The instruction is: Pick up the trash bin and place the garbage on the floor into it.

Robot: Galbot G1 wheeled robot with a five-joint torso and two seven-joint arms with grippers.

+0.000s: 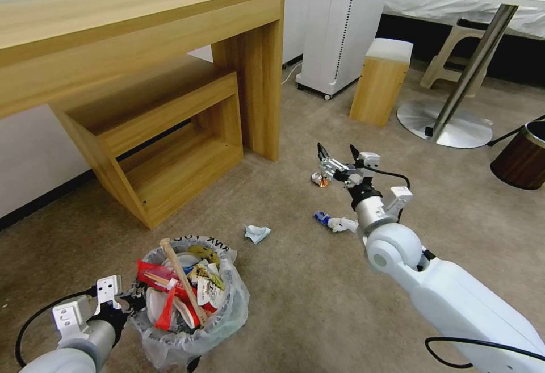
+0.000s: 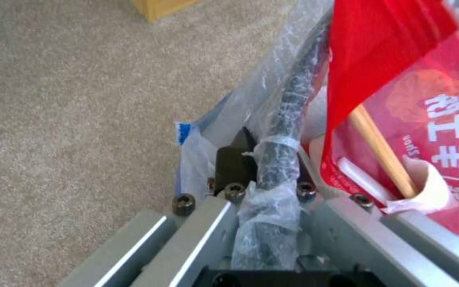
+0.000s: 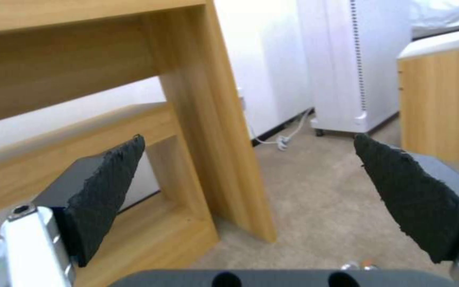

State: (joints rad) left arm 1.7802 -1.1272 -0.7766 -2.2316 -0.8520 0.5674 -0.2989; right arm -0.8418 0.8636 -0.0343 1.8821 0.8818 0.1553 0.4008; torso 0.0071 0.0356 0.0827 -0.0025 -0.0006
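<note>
Left claw (image 1: 131, 303) pinching the near rim of the litter-filled trash bin (image 1: 230, 310) on open carpet; right claw (image 1: 339, 154), fingers spread, above a crushed cup (image 1: 320, 180), near the table (image 1: 250, 49) leg.

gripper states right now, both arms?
Left gripper: shut on the trash bin rim.
Right gripper: open, empty, above a crushed cup on the carpet.
</note>
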